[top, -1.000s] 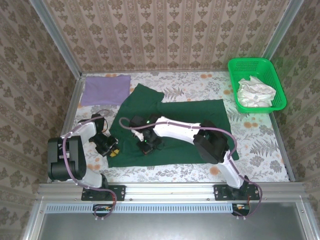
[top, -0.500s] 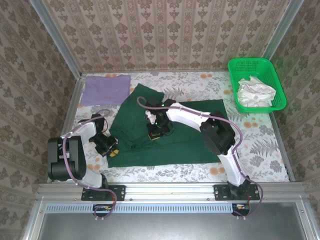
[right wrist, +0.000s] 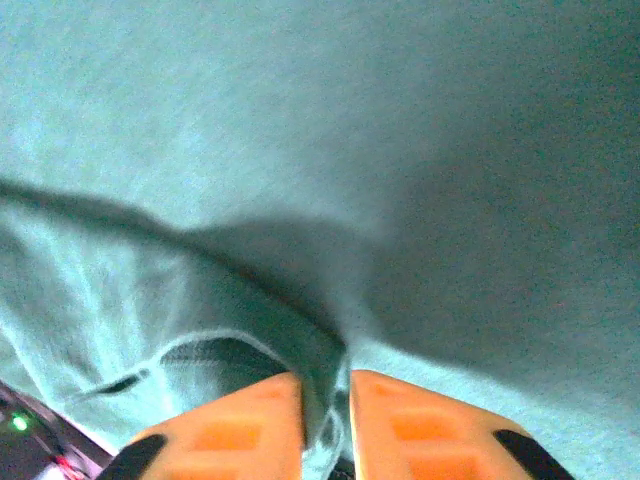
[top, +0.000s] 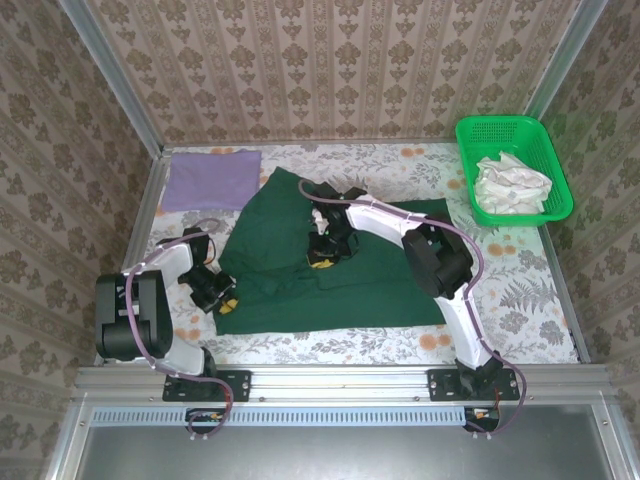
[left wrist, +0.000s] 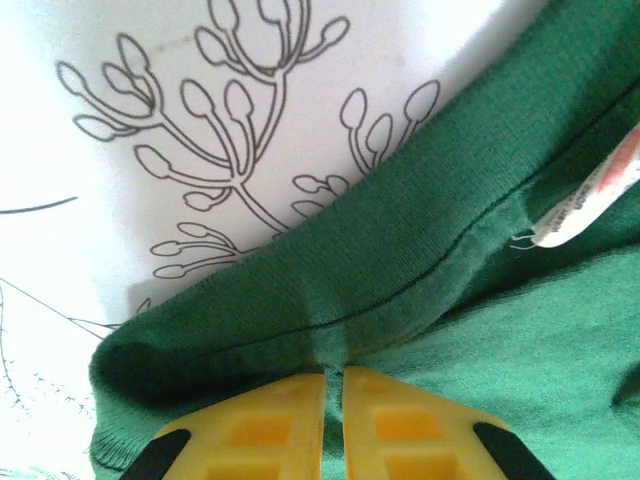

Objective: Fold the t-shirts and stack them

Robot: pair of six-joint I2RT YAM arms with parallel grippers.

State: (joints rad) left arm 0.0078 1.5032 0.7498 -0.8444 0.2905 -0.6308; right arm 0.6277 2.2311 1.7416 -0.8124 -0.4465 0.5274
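Dark green t-shirt (top: 380, 285) is spread out mid-table (top: 510, 290), long side running left to right, one sleeve poking toward the far left. The left gripper (top: 222, 298) pinches its near-left edge, and the right gripper (top: 322, 260) opens over a fold near the middle. The lilac t-shirt (top: 210, 180) sits folded in the far-left corner.

No legible text anywhere, small white sewn-in label (left wrist: 590, 195) on the dark green t-shirt (left wrist: 420, 260), its reddish print too blurred to read
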